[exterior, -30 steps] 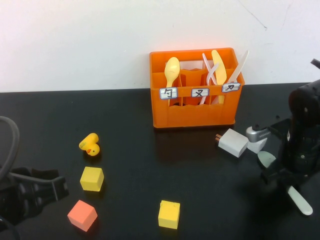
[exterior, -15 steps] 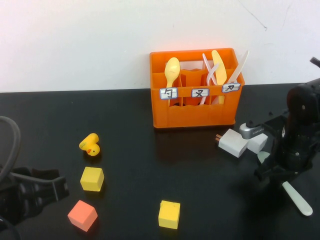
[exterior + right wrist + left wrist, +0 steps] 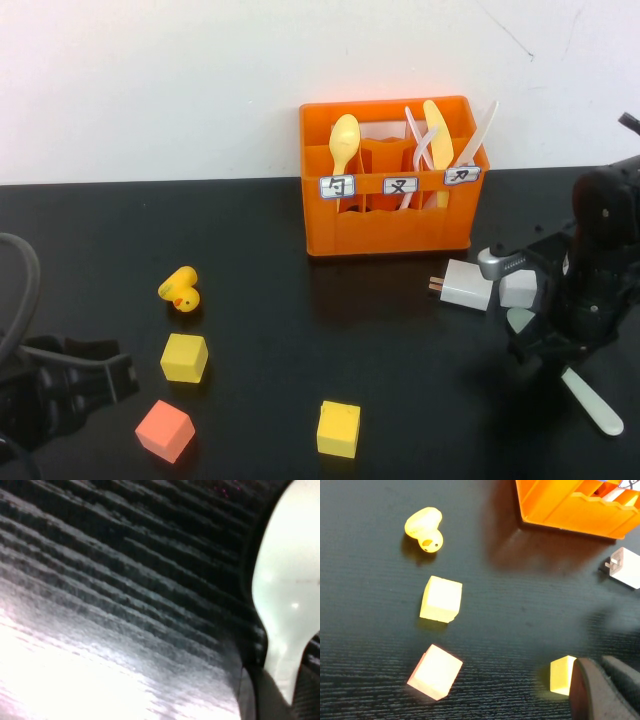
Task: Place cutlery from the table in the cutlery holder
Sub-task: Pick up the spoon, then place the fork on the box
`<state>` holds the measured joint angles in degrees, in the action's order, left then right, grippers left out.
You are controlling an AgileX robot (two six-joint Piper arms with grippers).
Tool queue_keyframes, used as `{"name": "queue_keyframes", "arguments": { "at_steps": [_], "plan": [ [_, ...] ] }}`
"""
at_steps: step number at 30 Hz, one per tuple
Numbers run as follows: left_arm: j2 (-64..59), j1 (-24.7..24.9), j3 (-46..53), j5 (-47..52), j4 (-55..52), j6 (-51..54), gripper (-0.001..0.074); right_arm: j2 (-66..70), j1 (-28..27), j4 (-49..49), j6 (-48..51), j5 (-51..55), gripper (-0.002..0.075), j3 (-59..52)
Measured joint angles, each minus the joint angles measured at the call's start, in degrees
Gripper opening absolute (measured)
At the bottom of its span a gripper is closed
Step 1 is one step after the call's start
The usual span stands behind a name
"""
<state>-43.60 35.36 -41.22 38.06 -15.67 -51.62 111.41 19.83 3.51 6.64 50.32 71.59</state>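
High view shows the right gripper [image 3: 548, 348] down on the black table [image 3: 400, 400] at its right side, its fingers closing around the neck of the pale mint-green spoon [image 3: 590, 398], whose bowl [image 3: 287, 587] shows at the right edge of the right wrist view and whose handle lies out on the tabletop toward the near right edge. Just beside that gripper sits a white block [image 3: 463, 285], and behind it stands the orange cutlery holder [image 3: 390, 232] holding a yellow spoon [image 3: 343, 140], white slim utensils [image 3: 417, 138] and the pale yellow knife [image 3: 436, 130]. Left gripper [image 3: 55, 385] rests at the near left with its fingers pressed together, apart from the yellow duck [image 3: 180, 290], two yellow cubes [image 3: 184, 358] and an orange-pink cube [image 3: 164, 430].
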Motion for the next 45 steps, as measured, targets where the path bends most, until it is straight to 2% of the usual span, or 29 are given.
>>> {"name": "queue_keyframes", "arguments": {
  "at_steps": [5,14,17,21,29,33,38,45],
  "plan": [
    [0.0,0.0,0.0,0.0,0.0,-0.8,-0.0001,-3.2,0.0,0.1,0.0,-0.1,0.012,-1.6],
    [0.0,0.0,0.0,0.0,-0.1,-0.8,-0.0001,-18.7,0.0,-1.1,1.3,-2.2,0.012,-1.7],
    [0.0,0.0,0.0,0.0,-1.5,-0.8,-0.0001,-23.2,0.0,-5.8,2.9,-7.6,0.012,-1.7],
    [0.0,0.0,0.0,0.0,-2.7,-0.8,-0.0001,-25.6,0.0,-18.1,7.6,-19.2,0.012,-1.7],
    [0.0,0.0,0.0,0.0,-3.1,-0.8,-0.0001,-22.3,0.0,-44.0,28.9,-37.1,0.0119,-1.8],
    [0.0,0.0,0.0,0.0,-4.3,-0.8,-0.0001,-18.0,0.6,-52.7,39.4,-40.1,0.0119,0.6],
    [0.0,0.0,0.0,0.0,-5.9,-0.8,-0.0001,-11.3,2.2,-57.2,46.8,-40.2,0.0119,8.3],
    [0.0,0.0,0.0,0.0,-6.1,-0.8,-0.0001,-2.1,4.7,-58.6,50.2,-39.9,0.0118,21.2]
  ]
}}
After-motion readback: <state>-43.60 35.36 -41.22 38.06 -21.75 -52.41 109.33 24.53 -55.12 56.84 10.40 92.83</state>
